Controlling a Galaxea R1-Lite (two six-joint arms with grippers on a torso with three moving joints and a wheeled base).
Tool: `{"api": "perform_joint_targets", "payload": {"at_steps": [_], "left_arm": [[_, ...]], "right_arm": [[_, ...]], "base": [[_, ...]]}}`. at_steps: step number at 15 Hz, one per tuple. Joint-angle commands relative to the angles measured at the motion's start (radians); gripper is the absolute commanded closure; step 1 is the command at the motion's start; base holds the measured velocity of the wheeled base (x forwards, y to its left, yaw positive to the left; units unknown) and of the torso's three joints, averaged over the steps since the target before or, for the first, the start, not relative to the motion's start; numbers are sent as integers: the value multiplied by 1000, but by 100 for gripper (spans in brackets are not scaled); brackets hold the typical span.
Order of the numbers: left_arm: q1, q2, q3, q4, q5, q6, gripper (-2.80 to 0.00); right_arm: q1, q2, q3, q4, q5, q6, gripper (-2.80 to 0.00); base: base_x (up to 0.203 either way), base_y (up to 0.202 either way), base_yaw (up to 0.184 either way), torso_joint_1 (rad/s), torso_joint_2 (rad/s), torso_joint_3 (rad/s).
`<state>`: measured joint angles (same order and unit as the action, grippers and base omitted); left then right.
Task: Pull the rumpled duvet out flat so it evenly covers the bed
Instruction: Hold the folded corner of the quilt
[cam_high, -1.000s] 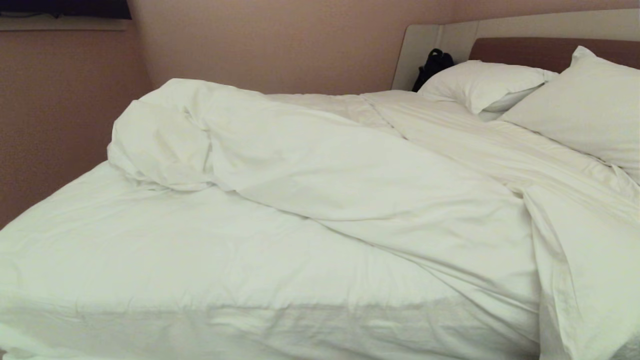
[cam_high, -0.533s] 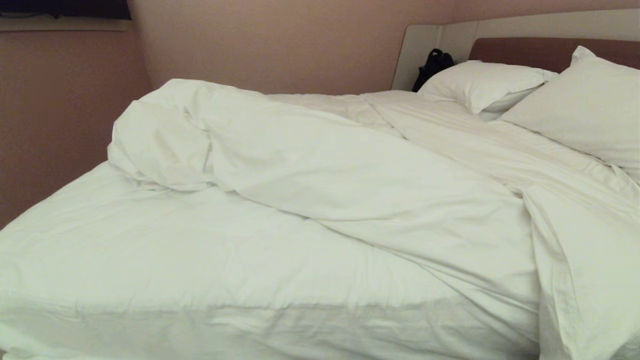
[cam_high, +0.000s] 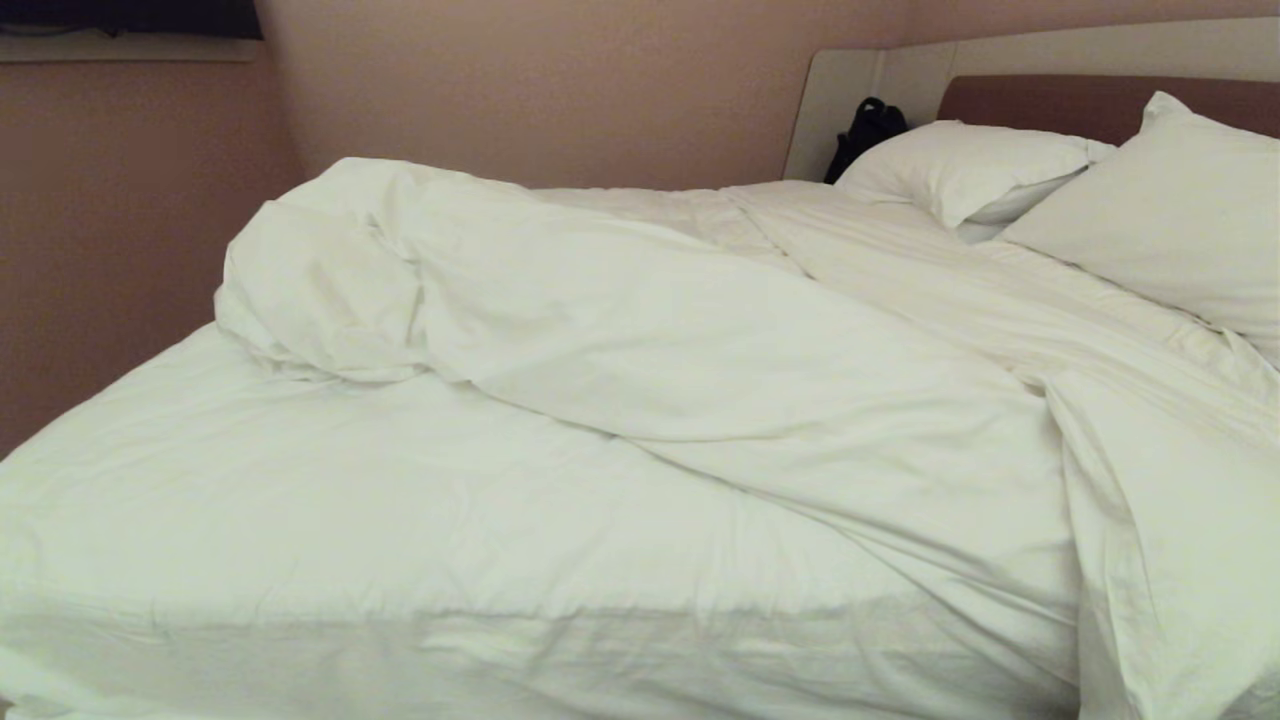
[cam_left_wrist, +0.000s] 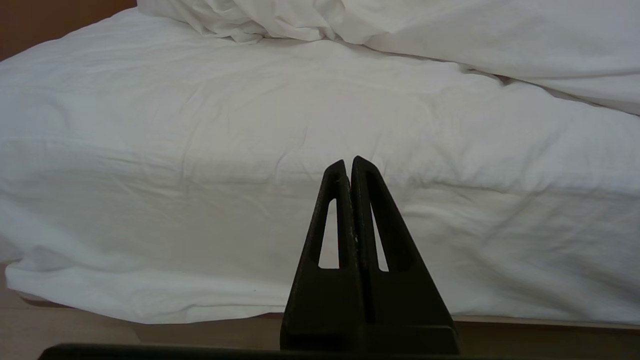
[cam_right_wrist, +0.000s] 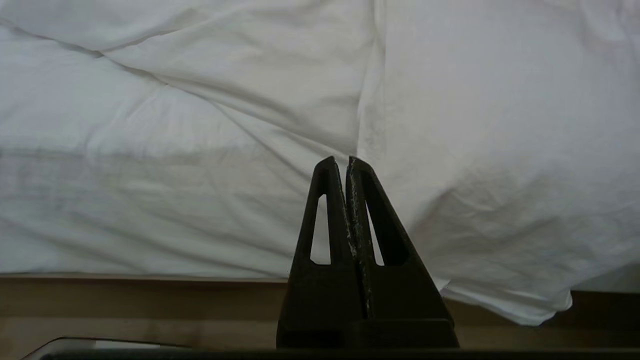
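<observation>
The white duvet (cam_high: 700, 340) lies rumpled across the bed (cam_high: 250, 520), heaped toward the far left and draped over the near right corner. It leaves the sheeted near-left part of the mattress bare. Neither arm shows in the head view. My left gripper (cam_left_wrist: 348, 162) is shut and empty, held low in front of the mattress side (cam_left_wrist: 200, 200). My right gripper (cam_right_wrist: 341, 161) is also shut and empty, facing the duvet (cam_right_wrist: 475, 150) where it hangs over the bed's edge.
Two white pillows (cam_high: 970, 165) (cam_high: 1170, 210) rest against the headboard (cam_high: 1080, 100) at the far right. A black bag (cam_high: 868, 130) sits in the corner beside it. A pink wall (cam_high: 130, 220) runs close along the bed's far left side. Wooden floor (cam_right_wrist: 125, 305) lies below the bed.
</observation>
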<state>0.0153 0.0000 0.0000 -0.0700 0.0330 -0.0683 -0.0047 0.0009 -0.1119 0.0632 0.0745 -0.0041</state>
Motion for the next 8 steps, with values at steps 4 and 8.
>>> {"api": "perform_joint_targets", "payload": {"at_steps": [4,8], "left_arm": [[0,1,0,-1,1,-1,0],[0,1,0,-1,1,-1,0]], "right_arm": [[0,-1,81,-116,-1,-14,0],[0,-1,94,-115,-17,-13,0]], "base": [[0,0,0,0,0,0],[0,0,0,0,0,0]]}}
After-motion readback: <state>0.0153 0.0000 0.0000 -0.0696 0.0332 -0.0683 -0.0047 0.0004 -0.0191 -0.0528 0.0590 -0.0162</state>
